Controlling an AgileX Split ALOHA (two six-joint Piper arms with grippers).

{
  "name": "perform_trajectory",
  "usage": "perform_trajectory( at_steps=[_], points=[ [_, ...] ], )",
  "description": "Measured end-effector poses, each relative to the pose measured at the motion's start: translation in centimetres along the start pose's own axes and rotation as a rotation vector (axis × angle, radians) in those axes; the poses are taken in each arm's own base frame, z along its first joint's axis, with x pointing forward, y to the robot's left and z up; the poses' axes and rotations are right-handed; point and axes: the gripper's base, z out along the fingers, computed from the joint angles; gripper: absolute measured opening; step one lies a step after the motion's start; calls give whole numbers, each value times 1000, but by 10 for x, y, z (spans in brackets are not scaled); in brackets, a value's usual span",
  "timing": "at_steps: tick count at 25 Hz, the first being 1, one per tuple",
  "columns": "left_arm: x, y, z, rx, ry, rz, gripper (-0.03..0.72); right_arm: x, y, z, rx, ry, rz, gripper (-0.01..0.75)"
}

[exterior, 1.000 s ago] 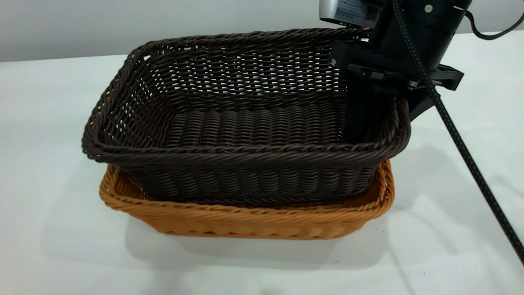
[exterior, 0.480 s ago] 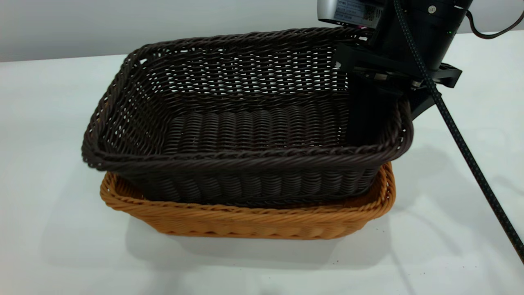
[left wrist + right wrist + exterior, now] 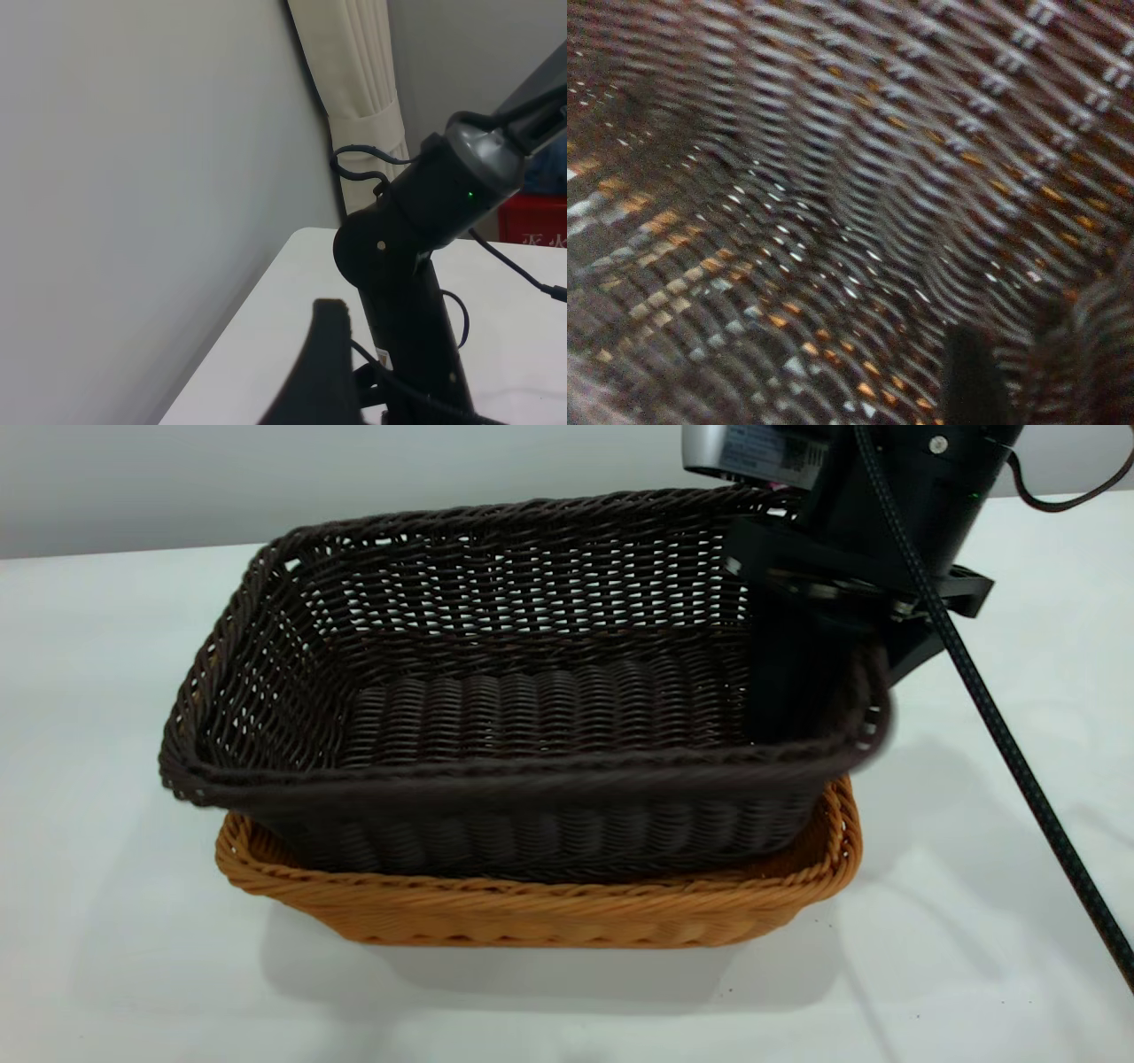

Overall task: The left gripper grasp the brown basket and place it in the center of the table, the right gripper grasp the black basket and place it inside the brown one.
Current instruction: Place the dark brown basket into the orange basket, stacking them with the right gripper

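Observation:
The black basket [image 3: 532, 708] hangs tilted, its base sunk partly into the brown basket [image 3: 549, 912], which stands on the white table [image 3: 106, 957]. My right gripper [image 3: 852, 682] is half open over the black basket's right end wall, one finger [image 3: 784, 673] inside and the other outside. In the right wrist view, that inner finger [image 3: 970, 381] lies against the dark weave [image 3: 833, 195], with orange showing through the gaps. My left gripper [image 3: 354, 398] is out of the exterior view, away from the baskets; a single black finger [image 3: 326, 354] of it shows.
The right arm's braided cable [image 3: 1010, 753] slants down across the table at the right. The left wrist view looks along the table edge at a grey wall, a curtain [image 3: 359, 97] and the right arm [image 3: 399, 266].
The black basket has sunk lower into the brown one, and its left end has swung left and down. The right gripper has barely moved. The brown basket has shifted slightly.

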Motion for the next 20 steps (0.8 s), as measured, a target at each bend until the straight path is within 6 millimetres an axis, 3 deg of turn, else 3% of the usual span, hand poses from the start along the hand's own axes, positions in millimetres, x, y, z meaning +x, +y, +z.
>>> perform_trajectory(
  at_steps=[6,20],
  points=[
    [0,0,0,1,0,0,615,-2,5,3,25,-25,-24,517],
    [0,-1,0,8,2,0,615,-11,12,-25,93,40,-98,537]
  ],
)
